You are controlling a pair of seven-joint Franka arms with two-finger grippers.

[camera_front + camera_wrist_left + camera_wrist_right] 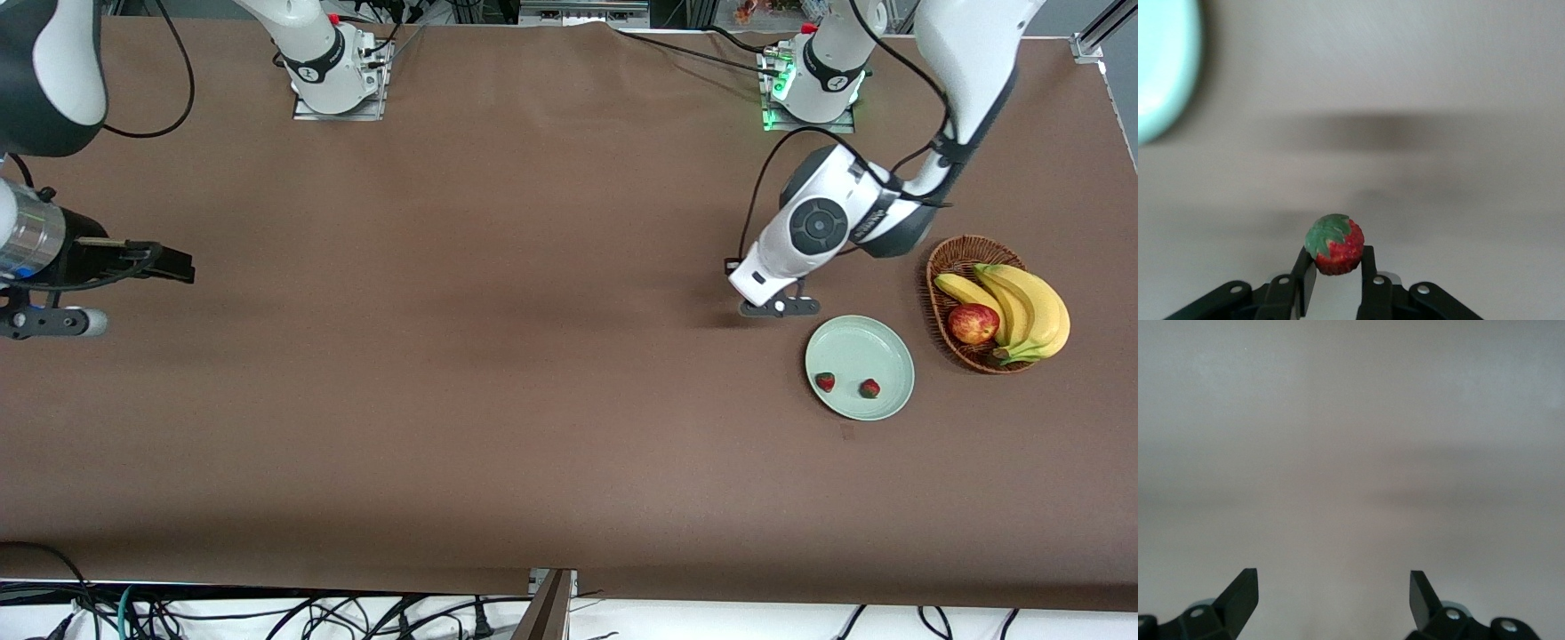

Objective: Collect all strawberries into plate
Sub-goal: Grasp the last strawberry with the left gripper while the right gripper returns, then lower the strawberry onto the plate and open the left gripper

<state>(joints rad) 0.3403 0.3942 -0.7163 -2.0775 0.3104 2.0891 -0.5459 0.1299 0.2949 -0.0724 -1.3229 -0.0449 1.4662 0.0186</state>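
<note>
Nearest the camera, your plate (pixel 859 366) already holds two strawberries (pixel 825 382) near its front rim, so one remains. That third berry (pixel 1335 244) is pinched between the left gripper's (pixel 780 307) fingers, just beside the plate's farther edge, ready to carry over. Your right gripper (pixel 1333 592) waits at the right arm's end over bare table, fingers spread, holding nothing.

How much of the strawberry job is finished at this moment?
Done: two strawberries lie in the plate. In hand: the left pincer is shut on the third strawberry, beside the plate. Left: placing it there. The right pincer waits open.
</note>
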